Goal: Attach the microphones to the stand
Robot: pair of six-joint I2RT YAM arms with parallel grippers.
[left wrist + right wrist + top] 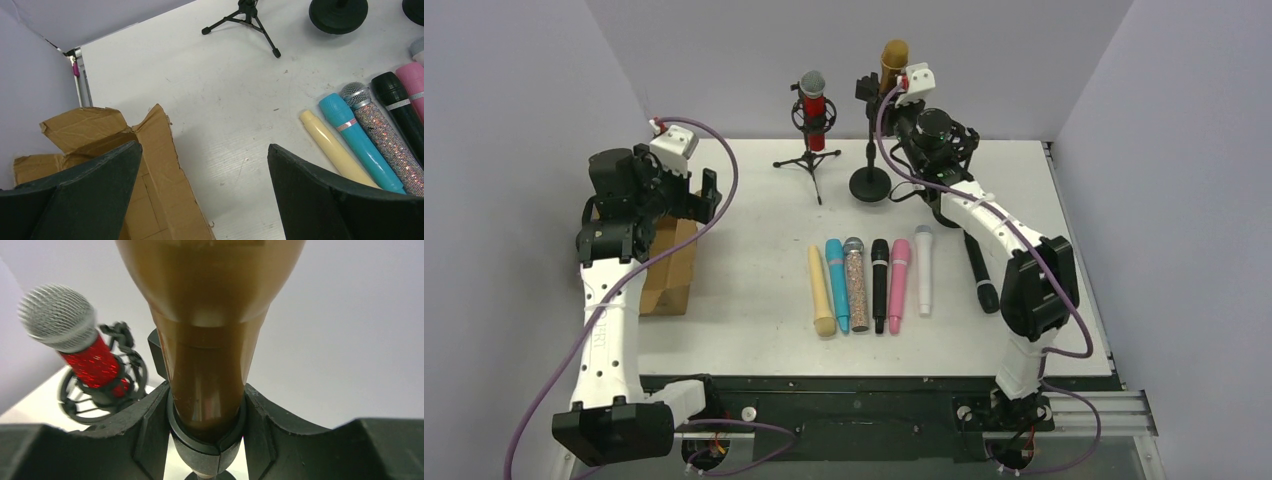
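While the red microphone sits in its tripod stand, the golden-brown microphone is held beside the round-base stand; spare microphones lie on the table. Left wrist: my left gripper gapes wide, empty, above a cardboard box. Right wrist: my right gripper, half closed, clamps the golden-brown microphone just in front of its clip. It is not yet seated; next comes fitting it in, then a gentle release.

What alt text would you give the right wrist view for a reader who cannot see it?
A golden-brown microphone is held upright in front of a stand clip, the right gripper closed around its base. Behind, left, a red microphone with grey mesh head sits in another holder.
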